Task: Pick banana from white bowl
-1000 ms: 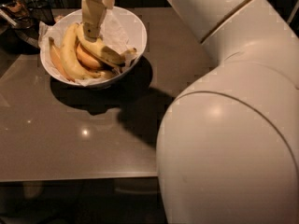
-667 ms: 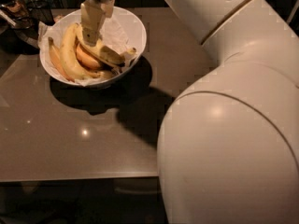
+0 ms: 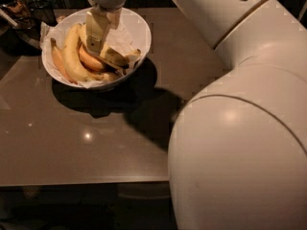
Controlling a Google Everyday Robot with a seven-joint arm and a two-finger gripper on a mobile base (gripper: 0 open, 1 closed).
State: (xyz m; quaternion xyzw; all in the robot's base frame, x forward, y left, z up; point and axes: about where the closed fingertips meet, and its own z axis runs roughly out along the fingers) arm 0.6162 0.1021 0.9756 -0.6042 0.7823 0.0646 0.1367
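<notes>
Dim room, brown surface (image 3: 96, 143): end effector (image 3: 95, 46) sits low inside white bowl (image 3: 140, 27), touching banana (image 3: 114, 56), which lies unlifted among others; it is part open, grasp unconfirmed, lift-out remains

the gripper (image 3: 94, 47) hangs down inside the white bowl (image 3: 144, 40), its tan tip low among the fruit. the banana (image 3: 116, 57) lies directly beneath it and runs out to the gripper's right in view, dark tip toward the rim. just left of the gripper lies a more strongly curved yellow banana (image 3: 71, 56), with an orange-tinted banana (image 3: 55, 59) farther left by the wall. crinkled white paper (image 3: 125, 32) shows right of the gripper. the bowl stands on a glossy brown table (image 3: 96, 143). the robot's white arm (image 3: 240, 128) bulks well off to the right.
</notes>
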